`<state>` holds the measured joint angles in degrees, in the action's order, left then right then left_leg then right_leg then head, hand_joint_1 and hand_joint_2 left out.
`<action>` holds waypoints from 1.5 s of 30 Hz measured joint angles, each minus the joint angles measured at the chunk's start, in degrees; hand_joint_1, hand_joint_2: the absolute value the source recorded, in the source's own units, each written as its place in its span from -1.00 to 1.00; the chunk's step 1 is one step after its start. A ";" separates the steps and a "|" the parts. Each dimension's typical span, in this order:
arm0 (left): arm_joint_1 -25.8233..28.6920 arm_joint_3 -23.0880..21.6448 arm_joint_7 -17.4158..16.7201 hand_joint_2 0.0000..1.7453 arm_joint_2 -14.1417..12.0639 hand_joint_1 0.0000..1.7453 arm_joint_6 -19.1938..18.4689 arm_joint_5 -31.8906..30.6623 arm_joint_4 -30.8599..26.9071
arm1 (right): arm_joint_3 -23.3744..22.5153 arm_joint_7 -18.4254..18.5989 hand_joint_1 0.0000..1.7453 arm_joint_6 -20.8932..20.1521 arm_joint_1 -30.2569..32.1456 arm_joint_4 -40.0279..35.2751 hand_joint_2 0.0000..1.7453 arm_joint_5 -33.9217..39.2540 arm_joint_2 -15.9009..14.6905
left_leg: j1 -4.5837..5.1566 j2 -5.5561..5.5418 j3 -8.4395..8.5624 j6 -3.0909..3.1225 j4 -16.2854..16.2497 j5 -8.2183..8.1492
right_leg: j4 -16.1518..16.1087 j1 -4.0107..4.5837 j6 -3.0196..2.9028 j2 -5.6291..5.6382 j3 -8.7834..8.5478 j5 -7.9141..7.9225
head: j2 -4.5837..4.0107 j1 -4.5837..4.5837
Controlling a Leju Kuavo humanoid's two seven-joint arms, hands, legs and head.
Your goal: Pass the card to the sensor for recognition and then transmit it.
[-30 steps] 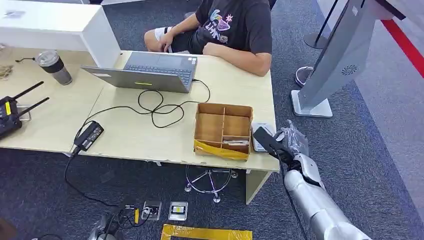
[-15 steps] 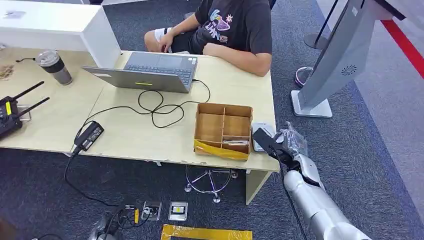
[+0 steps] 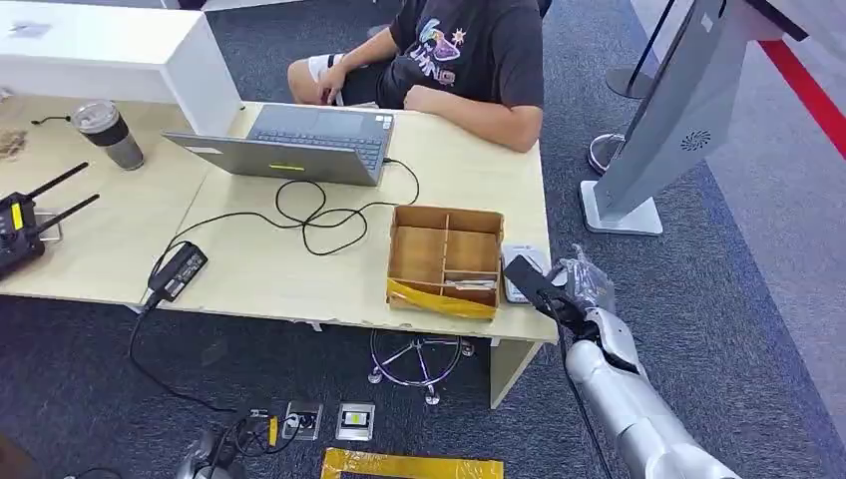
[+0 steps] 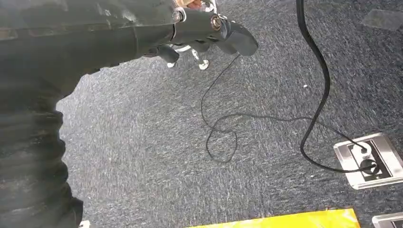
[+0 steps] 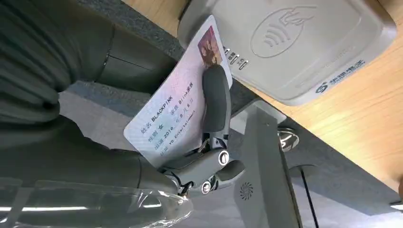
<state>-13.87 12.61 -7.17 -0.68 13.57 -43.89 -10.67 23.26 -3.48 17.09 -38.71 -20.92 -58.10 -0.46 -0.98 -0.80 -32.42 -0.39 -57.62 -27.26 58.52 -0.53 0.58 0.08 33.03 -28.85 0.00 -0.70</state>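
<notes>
My right hand [image 5: 142, 175] pinches a white ID card [image 5: 176, 109] with a small photo and printed text, the thumb [image 5: 216, 95] pressing on its face. The card is tilted, its far end just off the edge of the white card reader [image 5: 294, 42], which lies on the wooden table. In the head view the right hand [image 3: 581, 291] is at the table's near right corner, and the wrist camera's mount looks dark in front of the reader [image 3: 527, 255]. My left hand [image 4: 204, 28] hangs over the carpet holding nothing, fingers loosely apart.
A partitioned cardboard box [image 3: 446, 257] stands just left of the reader. Farther back are a laptop [image 3: 299, 140], looping black cables [image 3: 319, 215] and a seated person [image 3: 459, 50]. A grey kiosk stand [image 3: 678, 110] rises to the right. Floor sockets [image 4: 366, 156] lie below.
The right hand with the card has sunk very slightly; otherwise nothing has visibly moved.
</notes>
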 joint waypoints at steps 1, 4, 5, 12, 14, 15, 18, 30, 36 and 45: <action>-0.01 0.00 0.00 1.00 0.00 -1.00 0.00 -0.05 0.00 | 0.00 0.00 1.00 -0.02 0.00 0.00 1.00 -0.02 -0.04 | 0.00 0.00 0.01 0.00 0.00 0.00 | 0.00 0.00 0.00 0.00 -0.01 0.00 | -0.02 0.00; -0.06 0.00 0.00 1.00 0.00 -1.00 -0.02 -0.09 0.00 | 0.00 0.00 1.00 -0.11 0.00 0.00 1.00 -0.13 -0.20 | 0.00 0.00 0.01 0.00 0.00 0.00 | 0.00 0.00 0.00 0.00 -0.03 0.00 | -0.02 0.00; -0.08 0.00 0.00 1.00 0.00 -1.00 -0.02 -0.09 0.00 | 0.00 0.00 1.00 -0.11 0.00 0.00 1.00 -0.22 -0.28 | 0.00 0.00 0.02 0.00 0.00 0.00 | 0.00 0.00 0.00 0.00 -0.04 0.00 | -0.02 0.02; -0.12 0.00 0.00 1.00 0.00 -1.00 -0.07 -0.09 0.00 | 0.00 0.00 1.00 0.07 -0.01 0.00 1.00 -0.46 -0.39 | 0.00 0.00 0.05 0.00 0.00 0.00 | 0.00 0.00 0.00 0.01 -0.05 0.00 | 0.00 0.02; -0.12 0.00 0.00 1.00 0.00 -1.00 -0.09 -0.09 0.00 | 0.00 -0.02 1.00 0.28 -0.01 0.00 1.00 -0.52 -0.46 | 0.00 0.00 0.05 0.00 0.00 0.00 | 0.00 0.00 0.00 0.00 -0.06 0.00 | -0.02 0.00; -0.12 0.00 0.00 1.00 -0.02 -1.00 -0.09 -0.09 0.00 | 0.00 -0.07 1.00 0.50 -0.01 0.00 1.00 -0.57 -0.46 | 0.00 0.00 0.05 0.00 0.00 0.00 | 0.00 0.00 0.00 0.01 -0.06 0.00 | -0.02 0.00; -0.13 0.02 0.00 1.00 0.00 -1.00 -0.09 -0.09 0.00 | 0.00 -0.72 1.00 2.14 -0.01 0.00 1.00 -0.63 -0.50 | 0.00 0.00 0.03 0.00 0.00 0.00 | 0.00 0.00 0.00 0.01 -0.05 0.00 | -0.02 0.00; -0.14 0.00 0.00 1.00 -0.02 -1.00 -0.11 -0.33 0.00 | -0.61 -4.79 1.00 7.50 -1.12 -0.13 1.00 2.25 -0.81 | 0.00 0.00 -0.05 0.00 0.00 0.00 | 0.01 0.00 -0.01 0.00 0.00 0.01 | 0.00 0.02; -0.15 0.00 0.00 1.00 -0.02 -1.00 -0.09 -0.31 0.00 | -2.62 -8.33 1.00 11.67 -6.85 -3.81 1.00 5.07 -0.98 | 0.00 0.00 -0.05 -0.01 -0.01 0.01 | 0.02 0.00 -0.01 0.00 0.02 0.02 | 0.00 0.02; -0.10 0.00 0.00 1.00 0.00 -1.00 -0.02 -0.26 0.00 | -4.76 -8.44 1.00 11.02 -11.18 -15.86 1.00 6.97 -1.79 | 0.01 -0.01 -0.08 -0.01 -0.01 0.01 | 0.02 -0.01 -0.01 -0.01 0.02 0.02 | -0.02 0.00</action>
<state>-13.97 12.61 -7.17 -0.68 13.55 -44.15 -10.67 18.49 -11.91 28.11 -49.88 -36.78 -51.13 -2.25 -0.98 -0.80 -32.50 -0.40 -57.63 -27.25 58.55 -0.54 0.57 0.07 33.05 -28.83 -0.02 -0.70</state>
